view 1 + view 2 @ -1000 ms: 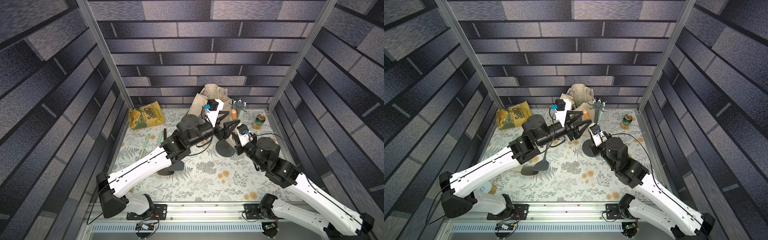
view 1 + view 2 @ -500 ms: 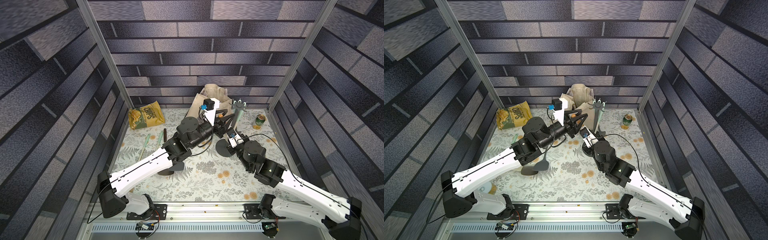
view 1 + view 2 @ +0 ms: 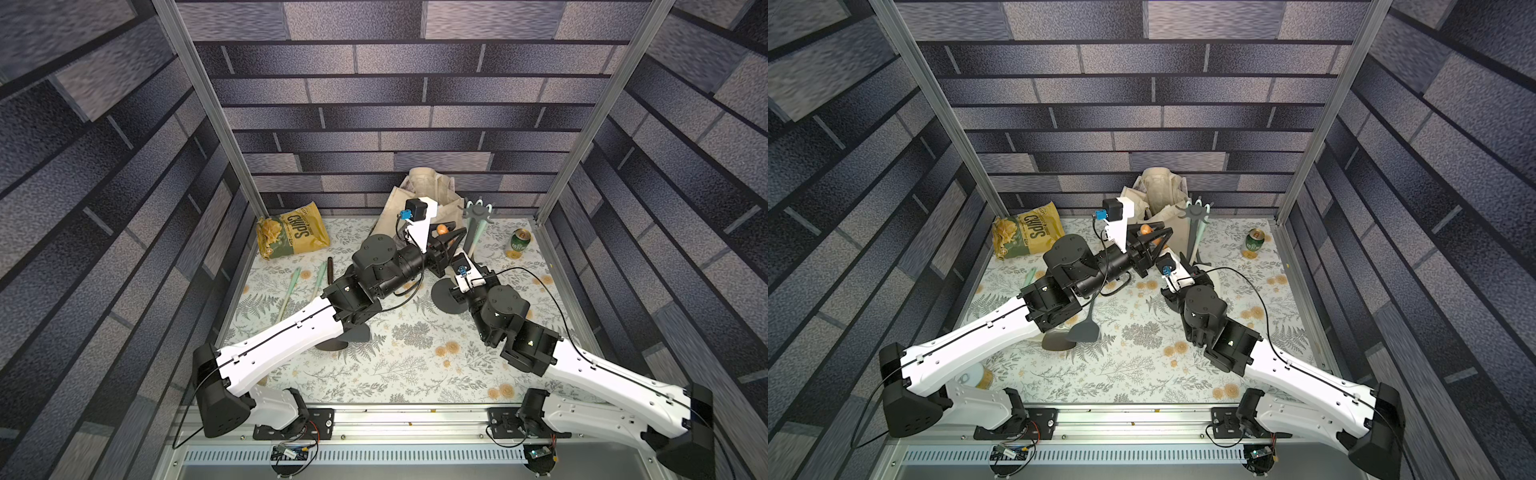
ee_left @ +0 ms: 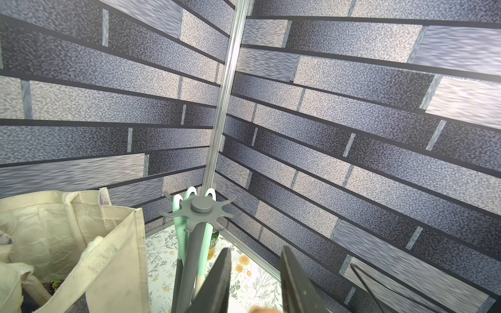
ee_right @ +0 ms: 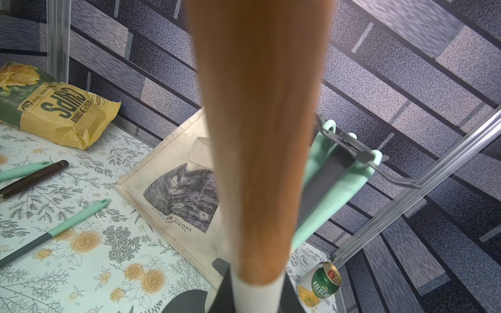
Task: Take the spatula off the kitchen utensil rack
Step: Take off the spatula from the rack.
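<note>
Beside the kitchen utensil rack [image 4: 202,207], clear of its hooks, finds spatula [image 5: 260,135] upright, clamped low by right gripper [image 5: 256,287], jaws of left gripper [image 4: 254,252] slightly apart about its tip, grip unclear; judges it light, stiff, smooth, best held mid-handle.

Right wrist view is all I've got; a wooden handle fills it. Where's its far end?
Observer: In both top views the wooden handle ends inside the left gripper.
Operator: Clamped?
Observer: Cannot tell; the left wrist view shows its fingers apart, with the tip low between them.
Operator: Anything else I'm missing?
Observer: In a top view, a dark spatula-shaped utensil lies on the table under the left arm.
</note>
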{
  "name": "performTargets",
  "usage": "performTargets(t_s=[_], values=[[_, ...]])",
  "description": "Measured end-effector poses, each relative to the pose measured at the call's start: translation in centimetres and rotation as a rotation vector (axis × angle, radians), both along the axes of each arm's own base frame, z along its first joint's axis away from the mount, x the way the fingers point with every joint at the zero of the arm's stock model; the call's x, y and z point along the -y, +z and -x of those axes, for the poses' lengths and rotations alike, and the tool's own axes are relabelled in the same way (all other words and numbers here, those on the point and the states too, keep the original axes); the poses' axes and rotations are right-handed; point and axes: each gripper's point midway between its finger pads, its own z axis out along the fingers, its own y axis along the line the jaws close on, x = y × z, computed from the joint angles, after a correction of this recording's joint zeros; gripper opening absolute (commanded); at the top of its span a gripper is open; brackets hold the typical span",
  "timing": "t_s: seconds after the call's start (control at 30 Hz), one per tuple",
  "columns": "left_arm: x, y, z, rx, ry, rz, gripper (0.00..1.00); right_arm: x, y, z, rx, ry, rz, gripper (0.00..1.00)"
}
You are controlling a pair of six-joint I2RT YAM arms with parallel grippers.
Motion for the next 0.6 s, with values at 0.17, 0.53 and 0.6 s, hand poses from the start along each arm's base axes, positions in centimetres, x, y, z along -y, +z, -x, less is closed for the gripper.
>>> performTargets(t_s=[0.17,0.53,0.6], values=[[-0.3,-0.2,-0.3,-0.008,0.015,-0.005,0.00,0.3,0.0,0.0,0.012,-0.027,0.020,0.00],[0.1,-0.8,0.7,-0.016,-0.051,-0.091,0.00,-0.4,-0.5,0.2,-0.014,0.012,-0.008,0.36],[-0.2,-1.1,1.2,-0.019,-0.070,-0.123,0.00,-0.8,-0.5,0.6,-0.023,0.053,-0.022,0.38]])
